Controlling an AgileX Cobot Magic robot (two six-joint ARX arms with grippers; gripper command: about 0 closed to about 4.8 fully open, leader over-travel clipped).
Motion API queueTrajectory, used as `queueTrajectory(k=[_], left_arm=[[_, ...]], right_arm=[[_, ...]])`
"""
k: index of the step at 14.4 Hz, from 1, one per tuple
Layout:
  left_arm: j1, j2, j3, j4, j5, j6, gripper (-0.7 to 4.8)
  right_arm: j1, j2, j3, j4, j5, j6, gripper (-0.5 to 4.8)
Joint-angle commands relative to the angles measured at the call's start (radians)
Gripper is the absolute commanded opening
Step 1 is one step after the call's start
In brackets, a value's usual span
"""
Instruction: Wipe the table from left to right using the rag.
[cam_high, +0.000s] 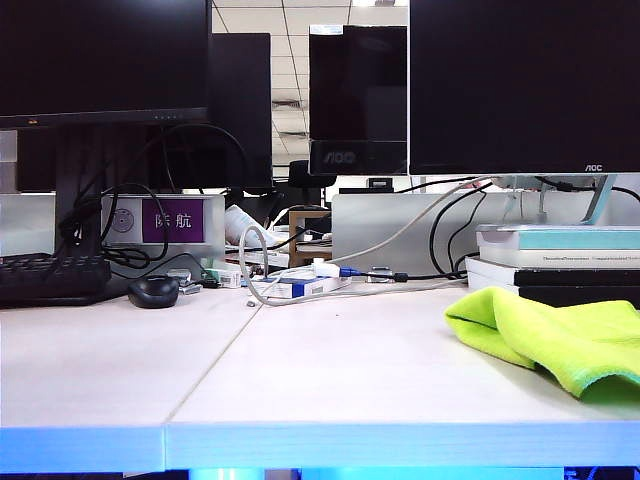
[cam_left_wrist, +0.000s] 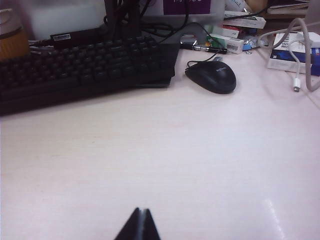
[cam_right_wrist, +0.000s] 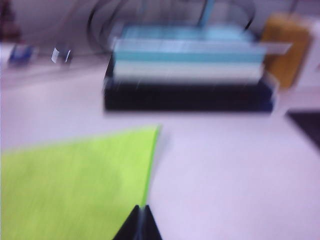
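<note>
Wrist views show left pincer (cam_left_wrist: 139, 225) and right pincer (cam_right_wrist: 138, 222) closed together, empty, above the table (cam_left_wrist: 165, 160).

An office. 4 dark monitors (cam_high: 520, 85) stand along the back of a pale desk (cam_high: 330, 370), with a black keyboard (cam_left_wrist: 82, 67) and a black mouse (cam_left_wrist: 212, 76) in front of them on the left. Loose cables (cam_high: 420, 225) run between the stands, and books (cam_high: 560, 262) are stacked under the right monitor. Behind, a tiled ceiling (cam_high: 285, 60) with panel lights shows between the screens, and an office chair (cam_high: 308, 178).
</note>
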Motion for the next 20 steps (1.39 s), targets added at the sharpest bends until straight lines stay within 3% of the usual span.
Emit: queueTrajectory(k=[1, 20], left_arm=[[-0.001, -0.002, -0.001, -0.014, 0.004, 0.0, 0.04], [-0.001, -0.002, -0.001, -0.014, 0.004, 0.0, 0.04]], right_arm=[[-0.002, -0.068, -0.007, -0.08, -0.032, -0.002, 0.13], [-0.002, -0.064, -0.007, -0.079, -0.033, -0.003, 0.13]])
